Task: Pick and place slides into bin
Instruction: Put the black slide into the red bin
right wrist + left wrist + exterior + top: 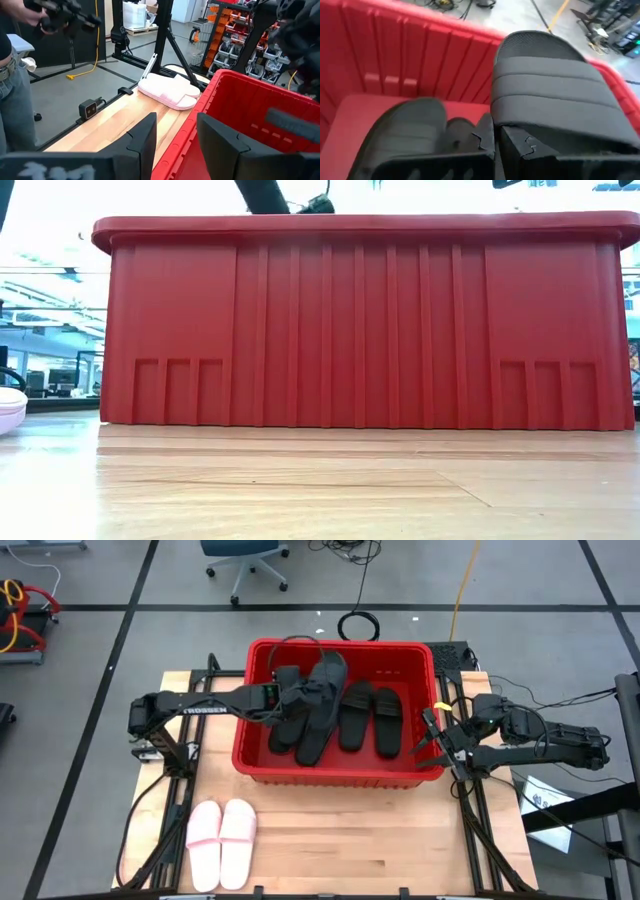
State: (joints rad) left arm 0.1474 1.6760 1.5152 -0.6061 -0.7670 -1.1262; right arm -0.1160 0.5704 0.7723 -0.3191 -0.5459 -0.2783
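Over the red bin [262, 758], left gripper [312, 692] clenches 1 black slide [322, 705]; right gripper [432, 740] released.

A robotics lab or workshop: a wooden worktop [350, 840] stands on a grey floor marked with black tape lines [300, 607], with loose cables [357, 625], a rolling office chair [243, 560] and parts-bin racks [235, 35] around it.
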